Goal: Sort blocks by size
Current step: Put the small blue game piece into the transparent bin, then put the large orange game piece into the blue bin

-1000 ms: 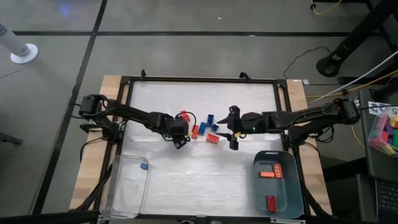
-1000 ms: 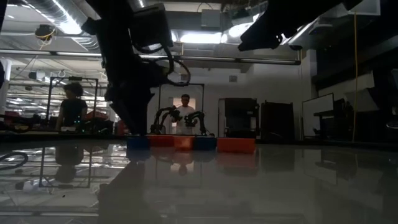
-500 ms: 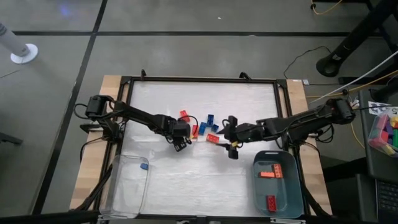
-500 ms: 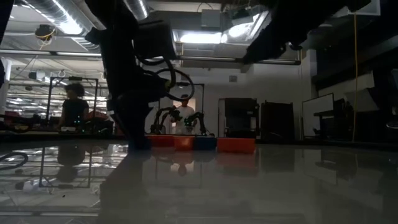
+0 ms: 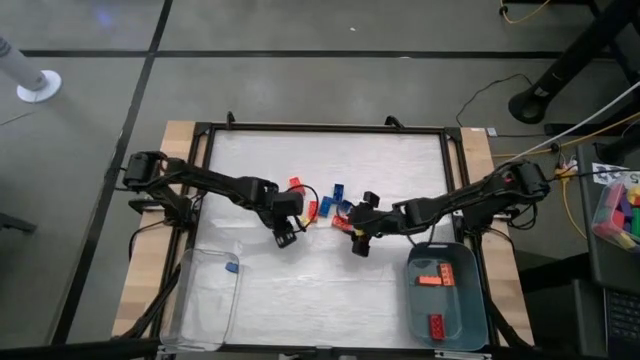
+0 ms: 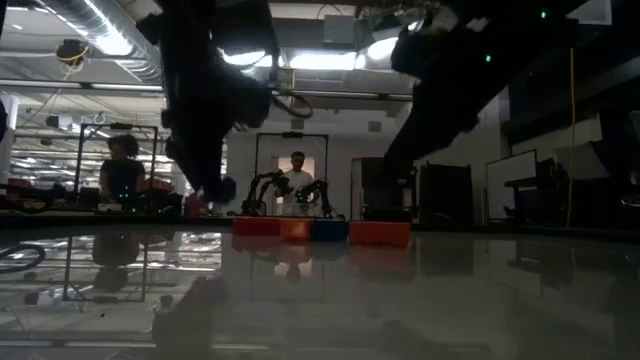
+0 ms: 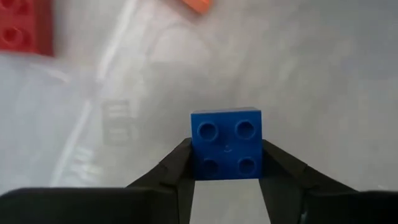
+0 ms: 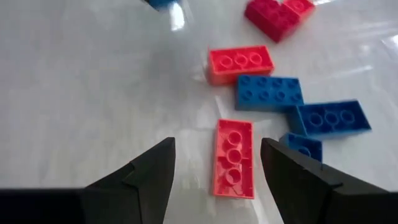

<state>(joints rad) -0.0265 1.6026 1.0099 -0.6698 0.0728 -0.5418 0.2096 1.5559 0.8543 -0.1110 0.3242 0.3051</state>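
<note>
Two dark arms reach in over the white table (image 5: 300, 280) toward a loose cluster of blocks (image 5: 330, 205) near its middle; the left gripper (image 5: 286, 232) sits at the cluster's left edge, its fingers (image 7: 177, 165) clamped on opposite sides of a small square blue block (image 7: 226, 143) with four studs, which the low view shows lifted clear of the tabletop; the left wrist view also catches a red block (image 7: 25, 28) and the corner of an orange block (image 7: 199, 5) lying on the table beyond it. The right gripper (image 5: 358, 232) hangs at the cluster's right side with its jaws spread and nothing between them but table; directly below the gap lies a long red-orange block (image 8: 234, 157), hollow underside up, touched by neither finger; past it lie another red-orange long block (image 8: 240, 64), two long blue blocks (image 8: 268, 92) side by side, a short blue block (image 8: 303, 148) and a dark red block (image 8: 277, 14). A clear tray (image 5: 205, 300) near the table's front left corner holds one small blue block (image 5: 231, 267); a grey-blue tray (image 5: 447, 297) at the front right holds long red-orange blocks (image 5: 434, 278). In the room behind the table a person (image 6: 296, 180) stands, and another person (image 6: 120, 170) sits farther off to the side.
</note>
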